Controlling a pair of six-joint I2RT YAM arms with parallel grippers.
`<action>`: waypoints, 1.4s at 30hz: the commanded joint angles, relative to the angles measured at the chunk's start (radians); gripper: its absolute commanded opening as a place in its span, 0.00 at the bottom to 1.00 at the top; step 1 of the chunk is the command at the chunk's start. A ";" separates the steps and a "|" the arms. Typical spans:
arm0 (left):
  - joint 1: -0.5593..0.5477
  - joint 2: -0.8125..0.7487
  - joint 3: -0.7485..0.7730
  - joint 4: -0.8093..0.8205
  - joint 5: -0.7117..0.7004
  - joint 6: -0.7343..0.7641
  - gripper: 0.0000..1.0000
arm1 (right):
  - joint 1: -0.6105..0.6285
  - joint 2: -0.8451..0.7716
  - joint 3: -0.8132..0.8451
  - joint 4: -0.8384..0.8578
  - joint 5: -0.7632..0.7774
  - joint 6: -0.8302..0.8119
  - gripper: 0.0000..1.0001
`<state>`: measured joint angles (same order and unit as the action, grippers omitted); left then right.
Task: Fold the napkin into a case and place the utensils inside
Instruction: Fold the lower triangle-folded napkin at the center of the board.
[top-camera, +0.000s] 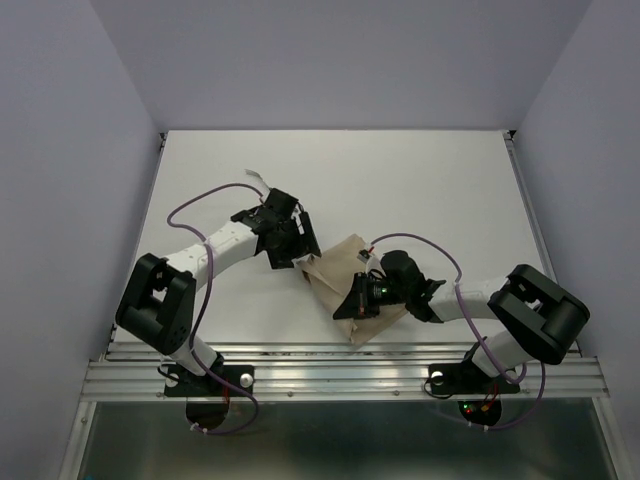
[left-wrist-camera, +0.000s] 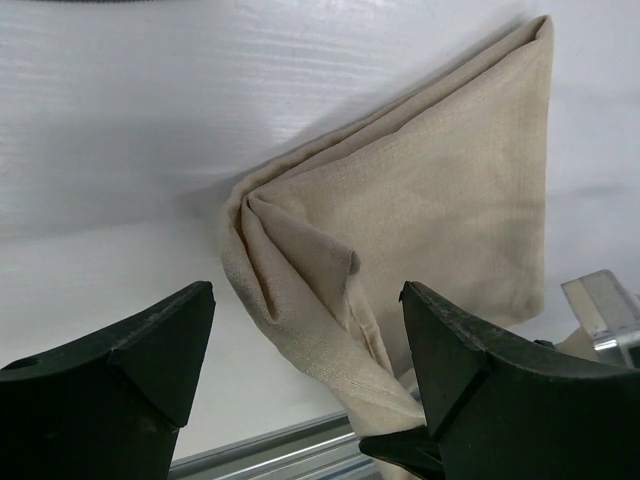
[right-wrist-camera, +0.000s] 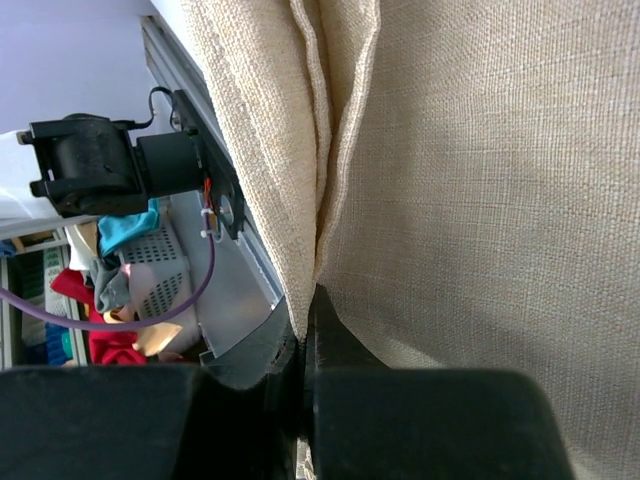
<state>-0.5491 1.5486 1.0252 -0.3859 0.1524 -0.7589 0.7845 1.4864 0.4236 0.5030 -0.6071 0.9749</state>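
The beige napkin (top-camera: 338, 288) lies folded near the table's front edge, between my two arms. Seen from the left wrist, the napkin (left-wrist-camera: 450, 190) is a flat folded panel with a bunched, creased corner nearest the camera. My left gripper (left-wrist-camera: 308, 335) is open, and its fingers (left-wrist-camera: 150, 350) straddle that creased strip without pinching it. In the top view the left gripper (top-camera: 292, 243) sits at the cloth's far left corner. My right gripper (right-wrist-camera: 305, 300) is shut on a seamed edge of the napkin (right-wrist-camera: 480, 180); from above the right gripper (top-camera: 360, 296) sits over the cloth's near side. A pale utensil handle shows behind the left gripper.
The metal rail (top-camera: 340, 365) runs along the table's near edge, just in front of the cloth. Purple cables (top-camera: 200, 205) loop from both arms. A pale shiny block (left-wrist-camera: 600, 305) sits at the right of the left wrist view. Coloured clutter (right-wrist-camera: 110, 290) lies off the table.
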 joint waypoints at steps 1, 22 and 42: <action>-0.006 -0.030 -0.051 0.044 0.053 0.036 0.87 | -0.014 0.003 -0.008 0.085 -0.036 0.015 0.01; -0.006 0.054 -0.011 0.067 0.072 0.009 0.23 | -0.014 0.009 -0.011 0.085 -0.039 0.007 0.01; -0.006 0.168 0.127 -0.071 0.058 -0.118 0.00 | -0.033 0.003 -0.066 0.083 -0.002 0.021 0.01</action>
<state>-0.5556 1.7050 1.0901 -0.3988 0.2691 -0.8303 0.7650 1.4967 0.3782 0.5426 -0.6189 0.9886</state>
